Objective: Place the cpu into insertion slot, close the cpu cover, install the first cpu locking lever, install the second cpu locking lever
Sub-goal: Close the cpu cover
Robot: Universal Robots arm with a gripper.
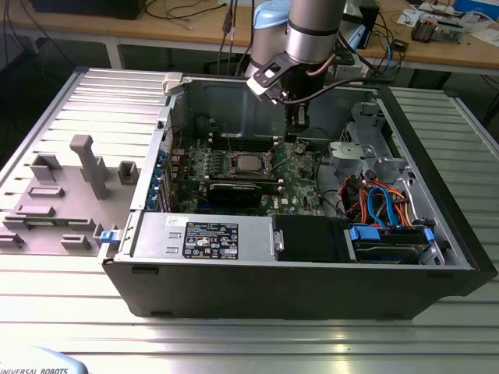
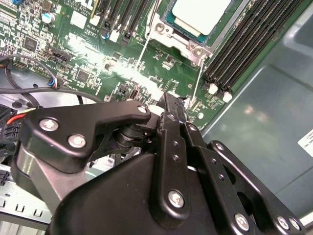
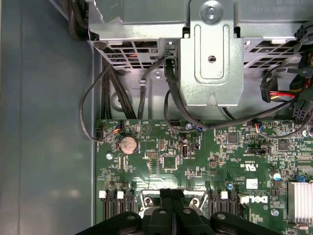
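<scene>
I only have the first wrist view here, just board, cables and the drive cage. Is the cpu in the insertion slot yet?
Observer: Yes. In the second wrist view the cpu lies in the insertion slot, silver top up.
Operator: Where's the tool from it?
Observer: In the exterior view the tool hangs over the motherboard, to the exterior view's right of the cpu.
Operator: Levers latched?
Observer: Seemingly not. In the second wrist view a thin wire lever angles up off the motherboard beside the slot.
</scene>
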